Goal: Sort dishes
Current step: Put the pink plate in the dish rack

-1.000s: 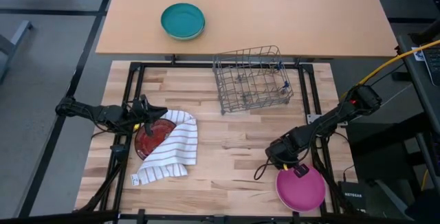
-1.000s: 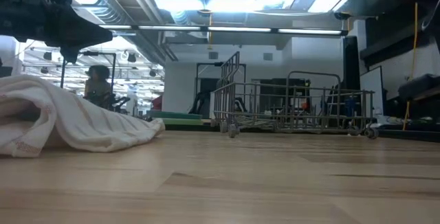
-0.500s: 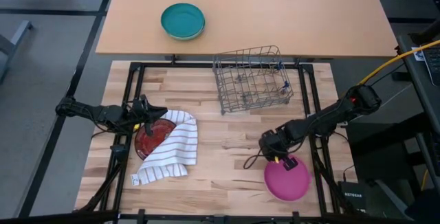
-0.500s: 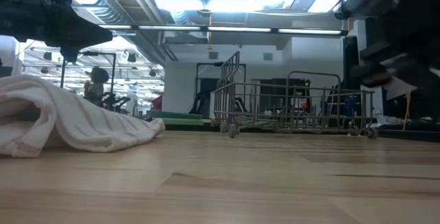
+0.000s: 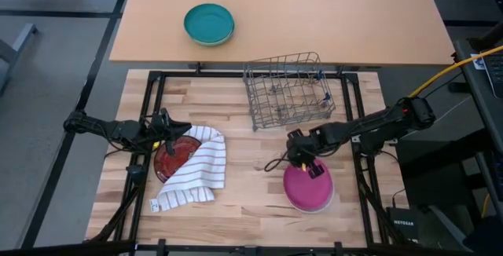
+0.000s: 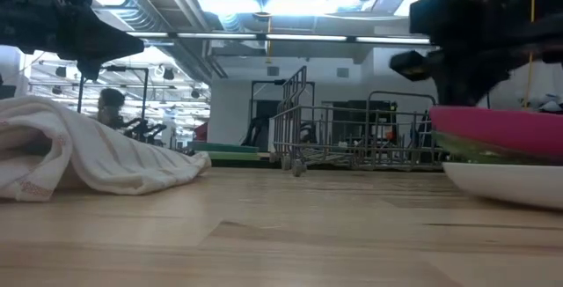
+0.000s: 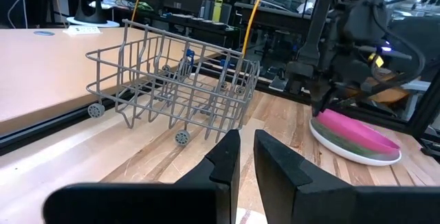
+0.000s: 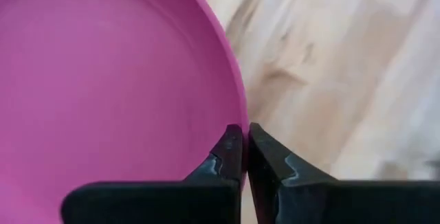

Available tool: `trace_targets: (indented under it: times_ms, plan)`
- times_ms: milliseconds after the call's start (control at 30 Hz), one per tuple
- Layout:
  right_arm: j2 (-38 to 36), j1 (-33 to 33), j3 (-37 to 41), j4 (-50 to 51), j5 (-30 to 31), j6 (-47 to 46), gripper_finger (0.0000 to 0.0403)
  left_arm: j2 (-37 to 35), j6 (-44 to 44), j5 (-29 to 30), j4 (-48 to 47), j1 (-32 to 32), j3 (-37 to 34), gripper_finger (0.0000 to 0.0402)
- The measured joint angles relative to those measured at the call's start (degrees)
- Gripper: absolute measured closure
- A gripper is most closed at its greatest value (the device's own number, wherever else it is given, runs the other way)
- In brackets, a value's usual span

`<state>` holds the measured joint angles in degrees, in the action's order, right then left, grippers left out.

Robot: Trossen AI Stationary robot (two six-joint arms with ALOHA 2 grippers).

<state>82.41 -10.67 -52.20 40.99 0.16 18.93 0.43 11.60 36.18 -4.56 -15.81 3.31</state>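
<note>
While the butcher-block table (image 5: 259,170) carries most items, the wire dish rack (image 5: 287,89) at its far edge serves as the landmark for all positions below. Well to the rack's near left lies the white striped cloth (image 5: 196,170), bunched over part of the dark red plate (image 5: 169,155), whose exposed arc shows at the cloth's outer edge. Near the rack's front right corner sits the magenta-pink plate (image 5: 308,187), and the low view shows it stacked on the pale green plate (image 6: 501,150), whose whitish underside rests on the wood. Beyond the rack, on the adjoining tan surface, a teal bowl (image 5: 209,23) stands well apart and takes no part in the step. The right gripper (image 5: 308,166) is positioned between the rack and the pink plate, with its fingers pinched on the plate's rim; the right wrist view shows the two dark tips clamped either side of that rim. The left gripper (image 5: 169,127) hovers beside the dark red plate, far from the rack, with its jaws closed on nothing. The step in hand appears to be carrying the pink plate to the rack. To perform it well, maintain firm rim pressure, lift until the plate clears the green one beneath, tilt it upright and align it with a slot between the tines before lowering. Release only once the wires support the plate.
</note>
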Motion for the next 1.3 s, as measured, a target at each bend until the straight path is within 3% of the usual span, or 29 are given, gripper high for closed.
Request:
trace_targets:
  times_ms: [467, 833, 1300]
  plan:
    - [0.0, 0.2, -17.5, 14.9, 17.7, 12.0, 0.0392, 0.0, 0.0, 0.0, 0.0, 0.0, 0.0, 0.0366]
    - [0.0, 0.2, -21.8, 21.9, 19.6, 13.7, 0.0391, 0.0, 0.3, 0.0, 0.0, 0.0, 0.0, 0.0366]
    - [0.0, 0.2, -23.3, 22.9, 44.0, 31.1, 0.0395, 0.0, 0.4, 0.0, 0.0, 0.0, 0.0, 0.0366]
